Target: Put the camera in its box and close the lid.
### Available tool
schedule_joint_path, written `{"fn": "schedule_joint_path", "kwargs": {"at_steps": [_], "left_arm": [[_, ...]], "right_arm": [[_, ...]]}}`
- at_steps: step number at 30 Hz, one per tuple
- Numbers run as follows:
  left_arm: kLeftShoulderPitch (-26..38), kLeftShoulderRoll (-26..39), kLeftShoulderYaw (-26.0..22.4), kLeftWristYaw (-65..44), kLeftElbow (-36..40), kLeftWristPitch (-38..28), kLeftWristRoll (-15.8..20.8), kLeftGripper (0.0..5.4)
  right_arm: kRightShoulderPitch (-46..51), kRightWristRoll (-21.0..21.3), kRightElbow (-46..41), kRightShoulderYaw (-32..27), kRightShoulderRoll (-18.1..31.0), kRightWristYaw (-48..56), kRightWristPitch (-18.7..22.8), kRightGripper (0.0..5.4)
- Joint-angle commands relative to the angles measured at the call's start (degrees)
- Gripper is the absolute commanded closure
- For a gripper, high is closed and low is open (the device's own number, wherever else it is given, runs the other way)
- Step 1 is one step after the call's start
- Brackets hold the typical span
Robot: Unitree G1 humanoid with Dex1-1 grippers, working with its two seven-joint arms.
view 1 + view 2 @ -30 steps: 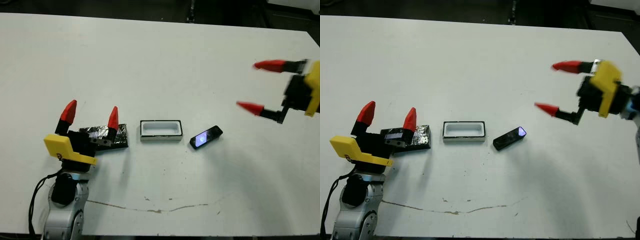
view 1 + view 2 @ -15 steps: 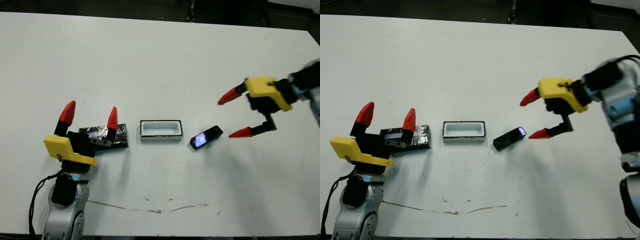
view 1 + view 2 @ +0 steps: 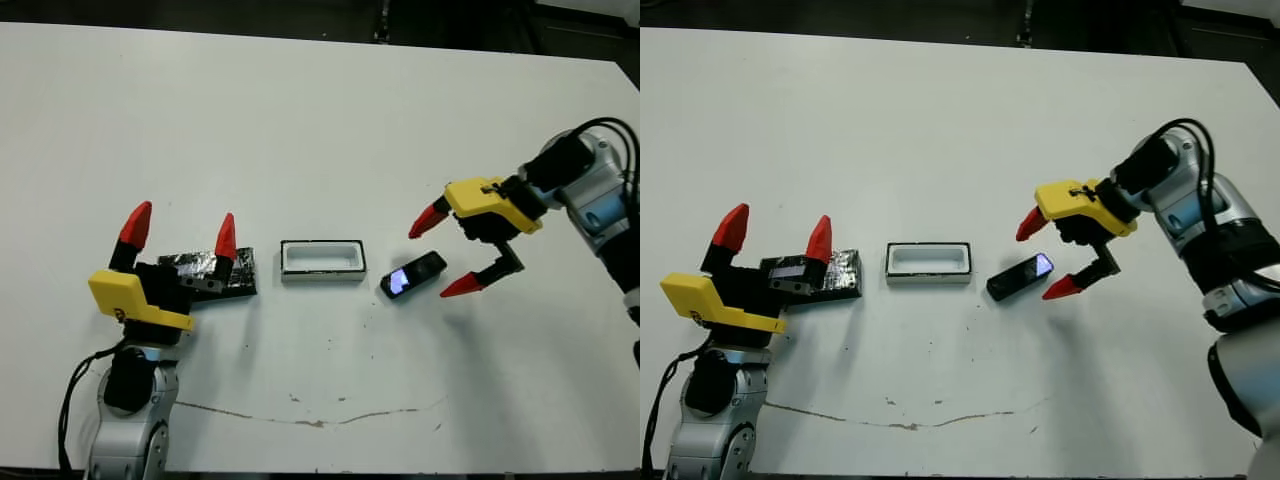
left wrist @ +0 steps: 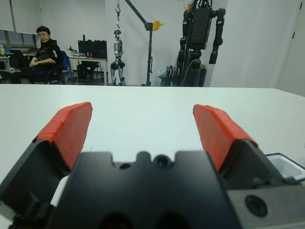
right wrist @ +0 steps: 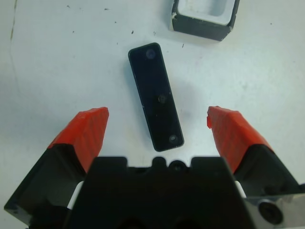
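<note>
The black camera (image 3: 412,275) lies flat and tilted on the table, just right of the box (image 3: 321,260), a small white tray that holds nothing. My right gripper (image 3: 446,253) is open, its red fingertips straddling the camera's right end from just above; in the right wrist view the camera (image 5: 156,96) lies between the fingers and the box (image 5: 204,17) beyond it. The shiny black lid (image 3: 207,273) rests left of the box, partly hidden by my left gripper (image 3: 181,230), which stands open above it.
The white table (image 3: 320,120) stretches wide behind the objects. A thin dark scratch (image 3: 310,415) marks the front. In the left wrist view a seated person (image 4: 42,56) and parked robots (image 4: 200,43) show beyond the table's far edge.
My right gripper has swung in from the far right and come down, turning so that its open fingers now flank the camera's right end. The left arm, lid, box and camera have not moved.
</note>
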State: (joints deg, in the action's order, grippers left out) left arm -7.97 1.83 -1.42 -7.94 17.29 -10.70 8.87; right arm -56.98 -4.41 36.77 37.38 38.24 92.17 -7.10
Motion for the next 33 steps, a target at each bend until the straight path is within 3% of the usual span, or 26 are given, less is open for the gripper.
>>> {"fn": "schedule_joint_path", "kwargs": {"at_steps": [1,11,16,19,27,33], "left_arm": [[-0.08,-0.03,0.04,0.04,-0.44,0.0,0.02,0.01],[-0.26,-0.12,0.11,0.1,-0.39,-0.06,0.16,0.01],[-0.53,-0.18,0.1,0.3,-0.02,0.35,0.23,0.01],[-0.66,-0.21,0.1,0.67,0.17,0.5,-0.09,0.0],[-0.77,-0.17,0.08,0.85,0.28,0.49,-0.05,0.0],[-0.83,-0.13,0.01,0.99,0.18,-0.02,-0.58,0.0]], "right_arm": [[-0.14,-0.46,0.12,-0.18,-0.09,0.33,0.67,0.02],[0.98,-0.83,2.0,-0.25,-1.16,0.33,1.9,0.02],[1.96,-0.24,0.91,-0.56,-1.77,0.33,7.14,0.02],[3.01,1.7,-1.31,-1.51,-1.78,0.3,10.37,0.31],[6.2,5.07,-5.7,-4.51,-1.94,0.15,10.81,1.43],[6.76,5.74,-6.52,-3.37,-2.22,0.33,14.31,2.38]]}}
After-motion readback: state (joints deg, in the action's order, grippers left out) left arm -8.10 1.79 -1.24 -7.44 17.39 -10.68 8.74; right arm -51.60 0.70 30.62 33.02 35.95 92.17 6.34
